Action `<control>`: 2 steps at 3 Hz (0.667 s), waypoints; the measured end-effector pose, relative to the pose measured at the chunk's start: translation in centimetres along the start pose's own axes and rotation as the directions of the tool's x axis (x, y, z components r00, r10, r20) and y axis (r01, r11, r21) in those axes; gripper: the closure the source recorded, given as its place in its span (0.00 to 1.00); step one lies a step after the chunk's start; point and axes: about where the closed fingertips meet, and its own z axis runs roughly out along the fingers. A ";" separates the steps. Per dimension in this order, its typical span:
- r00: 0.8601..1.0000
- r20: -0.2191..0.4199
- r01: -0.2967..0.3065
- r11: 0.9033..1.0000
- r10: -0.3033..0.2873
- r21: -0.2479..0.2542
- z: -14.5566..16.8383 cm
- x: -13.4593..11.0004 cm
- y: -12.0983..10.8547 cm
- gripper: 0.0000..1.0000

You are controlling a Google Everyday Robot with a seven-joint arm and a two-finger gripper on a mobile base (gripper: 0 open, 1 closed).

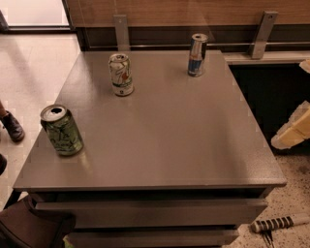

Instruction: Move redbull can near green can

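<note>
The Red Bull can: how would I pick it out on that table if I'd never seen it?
On the grey table, look to the far right corner, by the wooden wall. The redbull can stands upright there, well away from the gripper off the table's right side. It is slimmer than the white can and the green can, and blue and silver.

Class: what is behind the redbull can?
Behind the redbull can run a dark rail and wooden wall; the can covers part of the rail. Claw partly in view.

cream-white arm (292, 131) at the right edge, smooth blocky shell. second pale piece above it. the gripper is partly in frame.
</note>
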 end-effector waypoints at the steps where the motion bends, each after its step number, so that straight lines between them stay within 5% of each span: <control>1: 0.977 0.202 -0.087 0.994 0.073 0.063 2.2 0.7 -3.0 0.00; 2: 0.887 0.446 -0.205 0.967 0.120 0.148 3.2 -1.7 -9.4 0.00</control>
